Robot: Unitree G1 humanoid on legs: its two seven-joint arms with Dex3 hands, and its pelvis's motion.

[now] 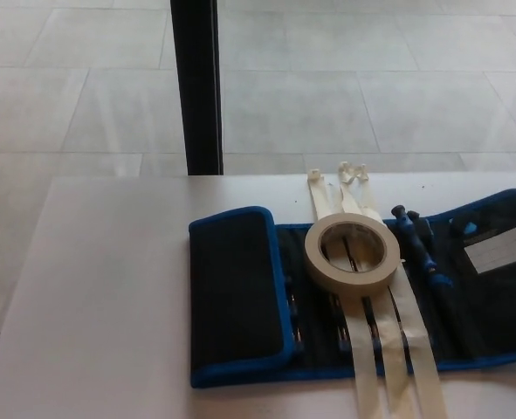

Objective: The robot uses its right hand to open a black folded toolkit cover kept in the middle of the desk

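Single head view, angled down over desk [109, 305], floor beyond.

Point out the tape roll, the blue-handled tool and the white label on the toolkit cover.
tape roll [352, 254], head view, on the front of its ring
blue-handled tool [417, 243], head view, on its handle
white label [498, 252], head view, at its middle, on the opened right flap

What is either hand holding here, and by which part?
Nothing visibly: neither hand is in view. The toolkit cover lies with its right flap open flat, left flap folded, tape roll resting on it.
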